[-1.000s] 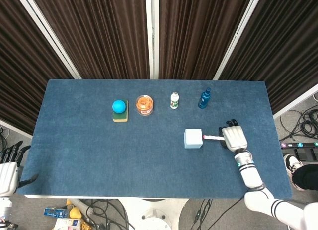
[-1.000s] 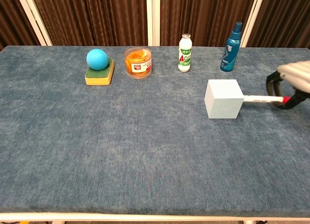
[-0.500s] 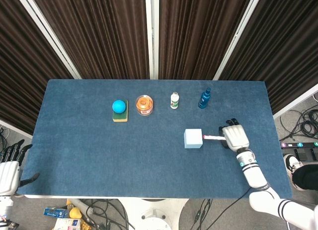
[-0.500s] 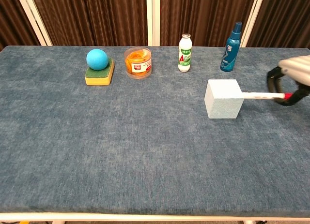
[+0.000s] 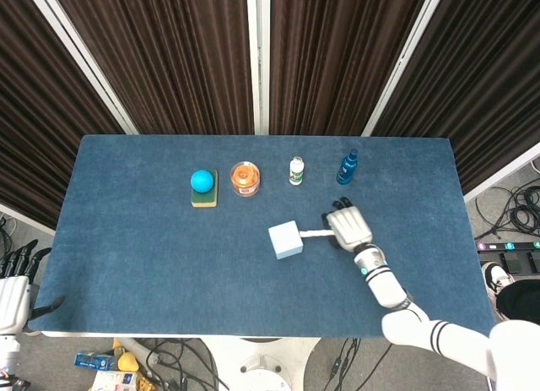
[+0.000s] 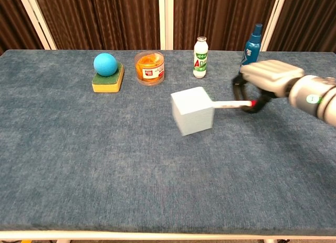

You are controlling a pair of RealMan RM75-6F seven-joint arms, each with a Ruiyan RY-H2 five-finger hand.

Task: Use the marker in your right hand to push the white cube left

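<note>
The white cube point(image 5: 285, 239) point(image 6: 192, 111) lies near the middle of the blue table, turned slightly askew. A white marker point(image 5: 315, 234) point(image 6: 229, 103) with a red end touches the cube's right side. My right hand point(image 5: 349, 228) point(image 6: 263, 78) grips the marker just right of the cube, fingers curled around it. My left hand point(image 5: 14, 281) hangs off the table's left edge at the lower left of the head view, holding nothing, fingers apart.
Along the back stand a blue ball point(image 5: 202, 181) point(image 6: 105, 63) on a yellow-green sponge point(image 6: 107, 80), an orange tub point(image 5: 245, 177) point(image 6: 149, 67), a small white bottle point(image 5: 296, 171) point(image 6: 200, 56) and a blue spray bottle point(image 5: 346, 167) point(image 6: 252, 42), close behind my right hand.
My right hand has swept left with the marker, pushing the white cube leftward and a little toward the front; the cube has rotated slightly. The left hand has stayed put.
</note>
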